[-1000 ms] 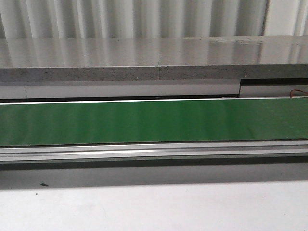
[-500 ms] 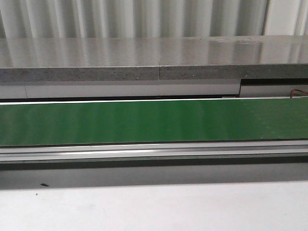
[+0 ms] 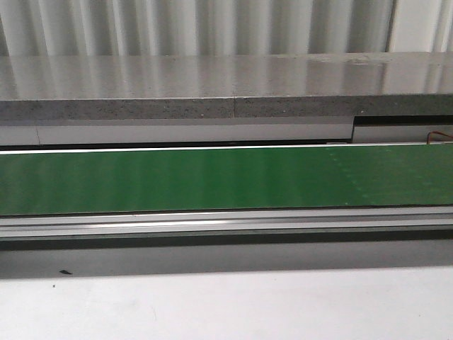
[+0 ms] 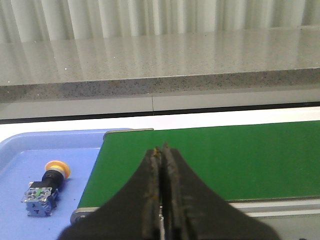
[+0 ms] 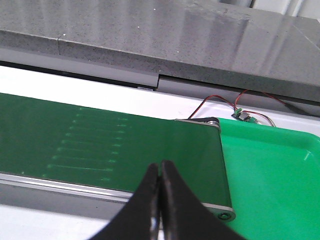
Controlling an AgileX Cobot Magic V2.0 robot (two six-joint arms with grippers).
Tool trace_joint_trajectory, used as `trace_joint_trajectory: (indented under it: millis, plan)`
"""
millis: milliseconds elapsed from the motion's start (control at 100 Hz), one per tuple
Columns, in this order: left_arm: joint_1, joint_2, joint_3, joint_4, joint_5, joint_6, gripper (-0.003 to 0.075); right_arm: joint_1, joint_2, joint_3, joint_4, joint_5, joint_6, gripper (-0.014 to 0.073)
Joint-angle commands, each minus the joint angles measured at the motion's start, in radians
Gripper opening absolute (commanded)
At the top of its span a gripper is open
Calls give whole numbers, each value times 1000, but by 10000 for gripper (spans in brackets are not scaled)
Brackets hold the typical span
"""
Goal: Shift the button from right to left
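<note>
While the button (image 4: pixel 44 186) lies on its side in the blue tray (image 4: pixel 20 150), both the left gripper (image 4: pixel 161 150) and right gripper (image 5: pixel 160 165) are pressed together, holding nothing, above the green belt (image 3: pixel 212 180).

Green conveyor belt (image 3: pixel 212 180) below grey counter (image 3: pixel 212 88)

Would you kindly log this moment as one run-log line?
yellow-capped grey push-button: lying in blue tray | green conveyor belt: no button | left gripper: shut, empty | right gripper: shut, empty
</note>
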Motion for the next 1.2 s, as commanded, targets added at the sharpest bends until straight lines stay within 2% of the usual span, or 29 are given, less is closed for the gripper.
trace_joint_trajectory:
  millis: [0, 270, 400, 510, 580, 660, 890, 930, 980, 1190]
  plan:
    - [-8, -32, 41, 1, -78, -3, -20, 3, 9, -25, -6, -80, -6, -68]
    - [-8, -32, 41, 1, -78, -3, -20, 2, 9, 10, -6, -113, -6, -68]
    - [-8, -32, 41, 1, -78, -3, -20, 1, 9, 76, -17, -265, 8, -68]
    - [-8, -32, 41, 1, -78, -3, -20, -4, -13, 146, -44, -411, 112, -68]
    - [-8, -32, 41, 1, -78, -3, -21, -28, -40, 185, -94, -444, 185, -68]
    - [-8, -32, 41, 1, -78, -3, -20, -71, -66, 228, -105, -445, 237, -68]
    - [-8, -32, 41, 1, -78, -3, -21, -126, -192, 367, -98, -510, 239, -68]
    - [-8, -32, 41, 1, -78, -3, -21, -126, -229, 362, -97, -441, 239, -68]
    - [-8, -32, 41, 1, -78, -3, -21, -126, -272, 363, -94, -424, 239, -68]
    - [-8, -32, 41, 1, -76, -3, -20, -128, -278, 364, -94, -427, 239, -68]
